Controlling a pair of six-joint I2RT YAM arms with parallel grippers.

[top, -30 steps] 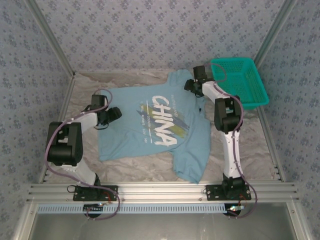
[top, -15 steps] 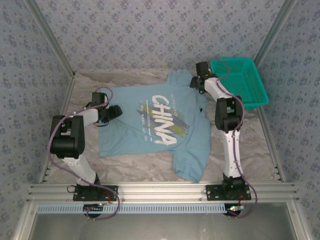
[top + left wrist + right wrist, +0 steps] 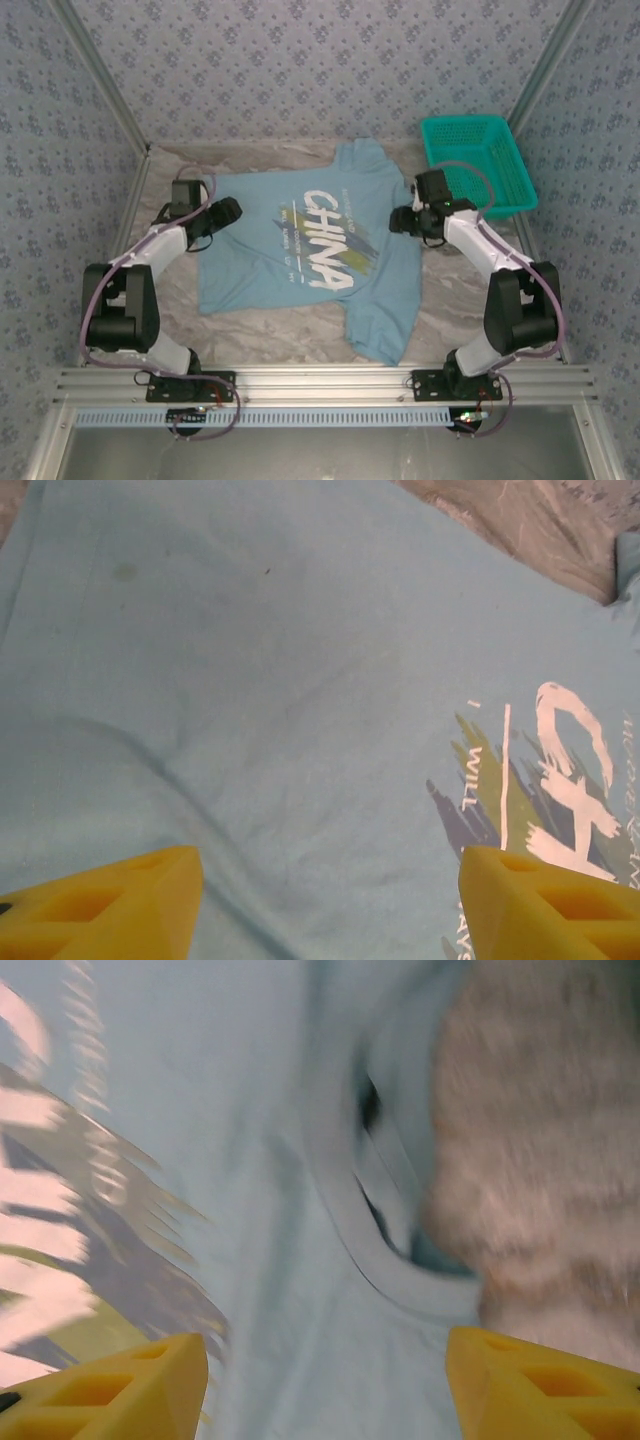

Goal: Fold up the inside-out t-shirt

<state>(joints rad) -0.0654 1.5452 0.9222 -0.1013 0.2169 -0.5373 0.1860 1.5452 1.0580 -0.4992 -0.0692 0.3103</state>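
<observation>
The inside-out t-shirt [image 3: 300,270] lies spread flat mid-table, light blue, with the white "CHINA" print facing up. Its collar [image 3: 412,222] points right, one sleeve lies far and the other near. My left gripper [image 3: 226,212] hovers over the shirt's left edge, open; in the left wrist view its yellow fingers [image 3: 110,905] stand wide apart over plain fabric [image 3: 260,700], with nothing between them. My right gripper [image 3: 399,222] is at the collar, open; in the right wrist view the fingers [image 3: 540,1385] straddle cloth just below the collar band [image 3: 400,1260]. That view is blurred.
A teal mesh basket [image 3: 480,165] stands at the far right, just behind the right arm. Marbled table surface [image 3: 270,325] shows around the shirt. Patterned walls and metal frame posts enclose the table on three sides.
The right arm swung from the far sleeve beside the basket to the collar at the shirt's right edge. The left arm shifted slightly at the shirt's left edge. Both jaws opened a little more.
</observation>
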